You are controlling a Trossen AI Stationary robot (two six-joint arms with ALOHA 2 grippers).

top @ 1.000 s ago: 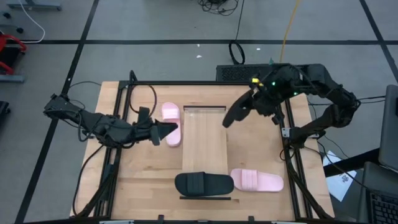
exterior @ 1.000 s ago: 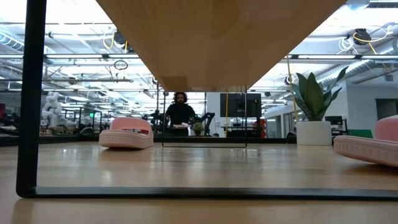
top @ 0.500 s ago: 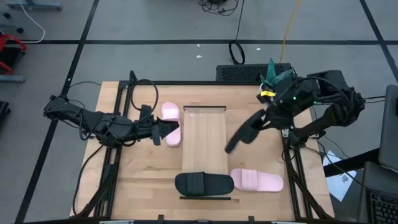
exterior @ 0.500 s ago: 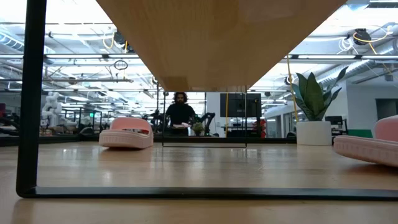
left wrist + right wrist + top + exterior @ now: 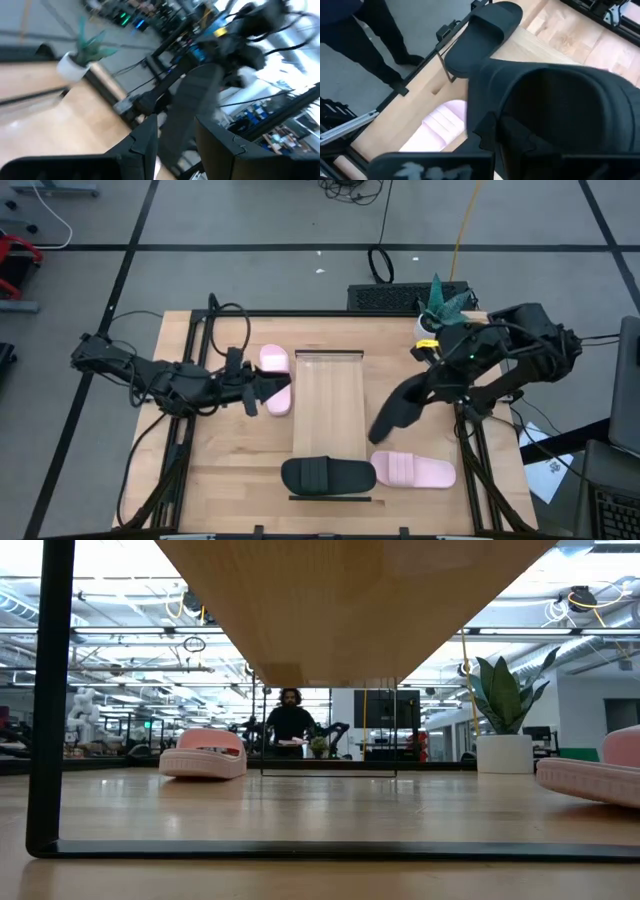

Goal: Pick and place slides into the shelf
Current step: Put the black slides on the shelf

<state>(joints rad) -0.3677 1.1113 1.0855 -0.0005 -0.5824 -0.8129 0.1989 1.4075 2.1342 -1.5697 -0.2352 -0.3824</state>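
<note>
My right gripper [image 5: 425, 380] is shut on a black slide [image 5: 395, 415] that hangs in the air just right of the shelf [image 5: 328, 405], a pale wooden board on a dark frame in the middle of the table. A second black slide [image 5: 328, 475] and a pink slide [image 5: 412, 470] lie sole-down near the table's front edge. Another pink slide [image 5: 274, 370] lies sole-down left of the shelf. My left gripper [image 5: 278, 390] stands open and level above that slide's middle, with nothing between its fingers [image 5: 145, 140]. My right gripper pinches the black slide between its two fingers at its upper end, by the edge of the wide strap [image 5: 490, 115]; the fingers themselves hide the exact spot. It comes from above, slanting down. The slide hangs tilted below the fingers, clear of the table and the shelf.
A potted plant [image 5: 440, 298] stands at the table's far right corner. Dark frame rails run along the table's left [image 5: 190, 410] and right [image 5: 468, 440] sides. A person [image 5: 290, 725] stands in the room beyond the table, and a person's legs [image 5: 370, 40] show near the front edge.
My right gripper has swung toward the table's near edge with the black slide, from beside the shelf's far right corner to beside its middle, rolling as it went. The slide stays lifted clear and now hangs steeper.
</note>
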